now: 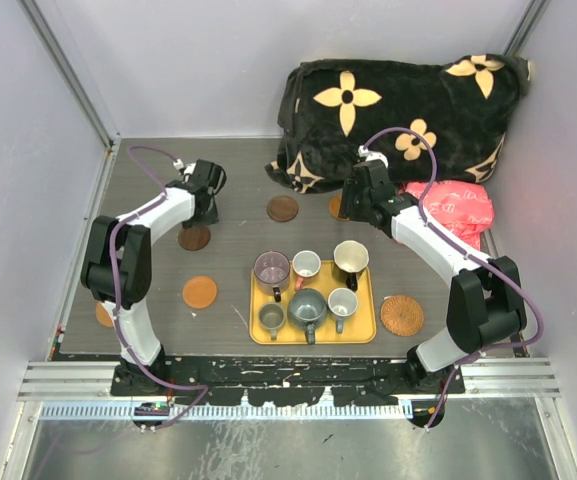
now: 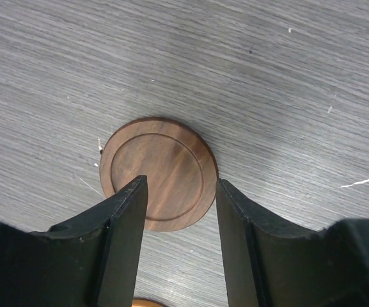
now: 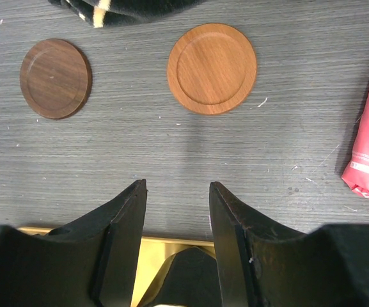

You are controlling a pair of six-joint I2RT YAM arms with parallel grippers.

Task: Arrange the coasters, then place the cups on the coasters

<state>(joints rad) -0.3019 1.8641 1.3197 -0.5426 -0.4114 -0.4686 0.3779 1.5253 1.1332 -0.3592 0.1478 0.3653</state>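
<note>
Coasters are loose on the grey table (image 1: 228, 175), none under a cup.

Top view:
- One dark brown coaster (image 1: 194, 237) lies just under the left gripper (image 1: 206, 212).
- A second dark brown coaster (image 1: 282, 208) sits mid-table near the blanket (image 1: 398, 100).
- An orange-brown coaster (image 1: 335, 206) is next to it, partly hidden by the right gripper (image 1: 356, 215).
- Another orange coaster (image 1: 199, 292) lies left of the yellow tray (image 1: 363, 325).
- One more orange disc (image 1: 102, 315) at the left edge is half hidden by the left arm.
- The wicker coaster (image 1: 402, 315) is right of the tray.
- All six cups stand on the tray: purple cup (image 1: 271, 268), white cup (image 1: 306, 265) and black cup (image 1: 350, 258) in the far row, olive cup (image 1: 271, 317) and two grey cups (image 1: 306, 307) in the near row.
- A red packet (image 1: 453, 205) lies at the right beside the blanket.

Left wrist view: the fingers (image 2: 123, 230) are parted over the near edge of the dark brown coaster, which lies flat on the table. The gap is narrower than the disc and nothing is clamped. Contact with the disc cannot be told.

Right wrist view: the fingers (image 3: 123, 236) are parted with nothing between them. They are above the tray's far edge, with a dark cup rim below. The second dark brown coaster and the orange-brown coaster lie ahead, apart from each other. The blanket is at the top edge and the red packet at the right.
</note>
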